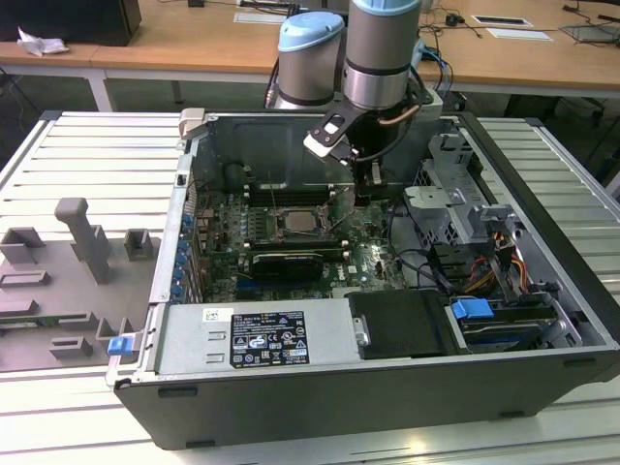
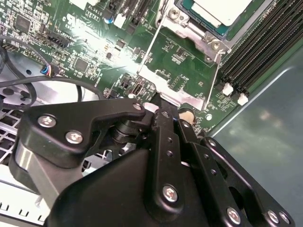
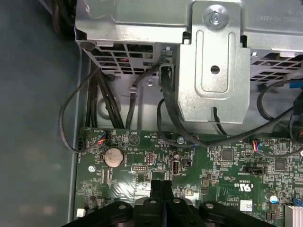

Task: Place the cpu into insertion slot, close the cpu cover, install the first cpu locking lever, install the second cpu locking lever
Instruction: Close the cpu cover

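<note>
The cpu (image 2: 220, 8) shows its pale metal face and lies flat in the insertion slot (image 1: 295, 221) on the green board. A silvery frame, the cpu cover (image 2: 194, 29), lies around it. A thin metal rod (image 2: 150, 47) runs along one side of the socket. In the exterior view my gripper (image 1: 366, 192) hangs low over the board, to the right of the socket. In both wrist views the black fingers (image 3: 156, 188) are pressed together, so the gripper (image 2: 163, 100) is shut. I see nothing between them, and the tips sit just off the socket frame's corner.
Long black memory slots (image 2: 260, 47) flank the socket. A metal drive cage (image 3: 213, 71) and black cables (image 3: 94, 104) stand close to the gripper, with a coin battery (image 3: 113, 156) on the board. The power supply (image 1: 262, 339) fills the case front. Grey fixtures (image 1: 82, 242) lie outside.
</note>
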### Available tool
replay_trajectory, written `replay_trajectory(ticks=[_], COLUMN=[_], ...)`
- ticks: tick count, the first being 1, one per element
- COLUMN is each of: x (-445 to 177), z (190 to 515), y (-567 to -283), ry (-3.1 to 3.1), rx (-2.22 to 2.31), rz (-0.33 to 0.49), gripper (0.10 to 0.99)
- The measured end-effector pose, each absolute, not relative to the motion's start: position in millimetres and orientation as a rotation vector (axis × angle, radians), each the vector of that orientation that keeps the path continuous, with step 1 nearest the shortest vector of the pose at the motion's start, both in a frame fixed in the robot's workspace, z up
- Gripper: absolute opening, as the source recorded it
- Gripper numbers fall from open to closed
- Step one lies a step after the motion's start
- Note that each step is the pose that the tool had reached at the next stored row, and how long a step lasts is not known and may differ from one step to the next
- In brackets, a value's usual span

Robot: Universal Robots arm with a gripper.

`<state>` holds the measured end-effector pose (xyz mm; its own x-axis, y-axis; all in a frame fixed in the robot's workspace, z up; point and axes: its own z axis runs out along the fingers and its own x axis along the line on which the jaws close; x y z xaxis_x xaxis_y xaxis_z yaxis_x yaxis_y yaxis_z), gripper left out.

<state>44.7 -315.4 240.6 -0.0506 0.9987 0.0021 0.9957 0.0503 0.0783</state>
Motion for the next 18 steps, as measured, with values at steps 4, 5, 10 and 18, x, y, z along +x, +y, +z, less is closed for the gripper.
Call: replay_trajectory(ticks=[4, 5, 10, 18], x=[41.0, 40.5, 36.3, 31.5], z=[240.4, 240.3, 240.2, 240.0], y=[-315.4, -315.4, -315.4, -315.4], ry=[2.238, 2.238, 2.238, 2.238], rx=[2.127, 2.127, 2.127, 2.127], rz=[0.09, 0.09, 0.09, 0.09], gripper=[0.106, 0.106, 0.106, 0.106])
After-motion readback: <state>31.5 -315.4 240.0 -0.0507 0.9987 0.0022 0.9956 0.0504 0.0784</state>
